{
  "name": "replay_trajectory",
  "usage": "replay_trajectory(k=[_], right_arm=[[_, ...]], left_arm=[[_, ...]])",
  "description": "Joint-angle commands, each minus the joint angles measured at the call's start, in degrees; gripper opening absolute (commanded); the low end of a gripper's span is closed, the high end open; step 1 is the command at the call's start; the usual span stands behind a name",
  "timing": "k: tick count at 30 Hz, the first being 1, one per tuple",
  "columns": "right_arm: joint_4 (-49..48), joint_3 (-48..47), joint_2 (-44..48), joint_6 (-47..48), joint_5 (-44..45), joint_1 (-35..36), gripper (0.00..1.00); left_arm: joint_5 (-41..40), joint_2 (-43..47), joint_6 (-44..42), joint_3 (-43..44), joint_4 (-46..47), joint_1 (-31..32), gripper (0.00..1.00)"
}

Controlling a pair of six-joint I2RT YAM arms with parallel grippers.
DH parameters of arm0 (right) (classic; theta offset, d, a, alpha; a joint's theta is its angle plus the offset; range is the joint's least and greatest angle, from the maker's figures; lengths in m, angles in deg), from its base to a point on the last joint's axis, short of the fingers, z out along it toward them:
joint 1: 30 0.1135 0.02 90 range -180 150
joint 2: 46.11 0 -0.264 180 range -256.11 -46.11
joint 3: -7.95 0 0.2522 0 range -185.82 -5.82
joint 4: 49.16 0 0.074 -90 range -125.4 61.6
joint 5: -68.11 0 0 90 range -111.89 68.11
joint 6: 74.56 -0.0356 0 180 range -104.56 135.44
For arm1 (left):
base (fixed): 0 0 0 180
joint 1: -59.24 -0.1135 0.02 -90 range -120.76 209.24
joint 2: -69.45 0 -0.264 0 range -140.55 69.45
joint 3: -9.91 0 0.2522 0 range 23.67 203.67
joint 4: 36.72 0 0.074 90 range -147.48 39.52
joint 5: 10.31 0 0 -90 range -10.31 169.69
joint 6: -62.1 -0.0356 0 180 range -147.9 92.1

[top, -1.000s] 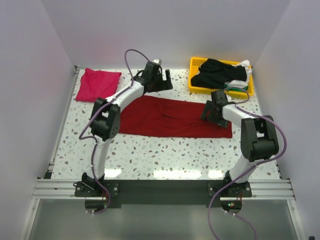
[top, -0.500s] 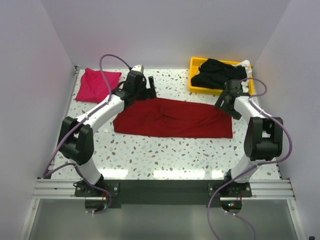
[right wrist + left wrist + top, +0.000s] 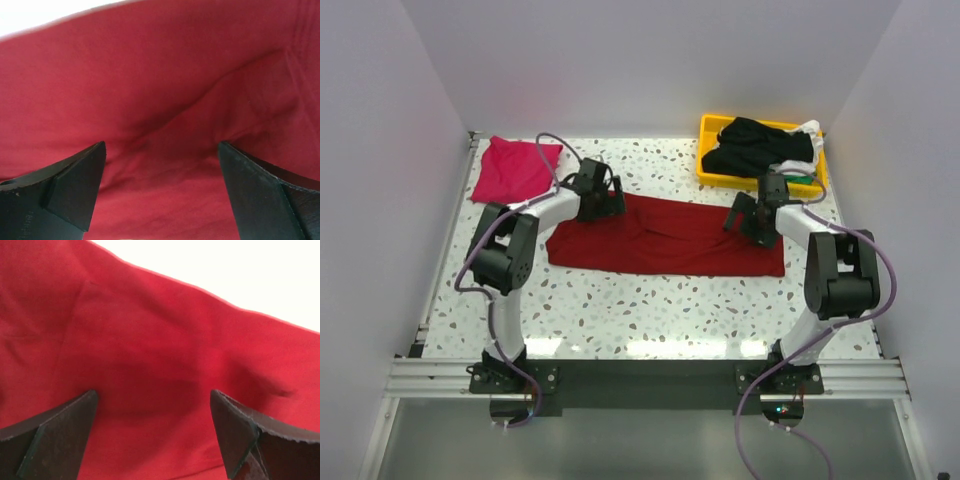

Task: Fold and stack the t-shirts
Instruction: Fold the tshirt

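Note:
The dark red t-shirt [image 3: 665, 238] lies as a long folded strip across the middle of the table. It fills the left wrist view [image 3: 150, 340] and the right wrist view [image 3: 165, 90]. My left gripper [image 3: 605, 197] is open and low over the strip's far left end. My right gripper [image 3: 748, 216] is open and low over its far right end. Nothing is between the jaws of either. A folded magenta-pink t-shirt [image 3: 512, 169] lies at the far left corner. Black [image 3: 755, 143], white [image 3: 808, 142] and green [image 3: 802, 178] t-shirts lie piled in the yellow tray.
The yellow plastic tray [image 3: 712, 128] stands at the far right corner, just behind my right gripper. White walls close the table at the back and both sides. Speckled tabletop [image 3: 650, 300] shows in front of the red strip.
My left gripper has come back from the far middle down to the strip's left end. My right gripper swung out towards the tray and returned onto the right end. The strip's left edge has shifted slightly.

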Motion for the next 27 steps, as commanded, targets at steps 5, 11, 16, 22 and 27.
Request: replay_trajectory(k=[5, 11, 16, 22, 27], right_arm=[[0.57, 13.90, 5.84, -4.66, 0.86, 7.91, 0.99], [5.32, 25.51, 18.22, -18.51, -3.42, 26.07, 0.99], [-0.20, 28.26, 23.96, -23.13, -11.52, 37.72, 0.99], [-0.12, 18.86, 20.55, -10.74, -25.12, 44.93, 0.99], [1.45, 13.06, 15.97, -7.05, -24.63, 50.29, 0.99]], left_arm=[[7.94, -17.46, -2.13, 18.51, 2.02, -1.28, 1.00], [19.61, -38.38, 0.48, 48.56, -1.68, -2.07, 1.00], [25.16, -44.14, 12.34, 50.83, 14.81, -2.07, 1.00], [24.99, -50.73, 25.36, 56.98, 29.42, -0.31, 1.00], [19.73, -50.03, 26.51, 54.96, 33.83, 1.10, 1.00]])
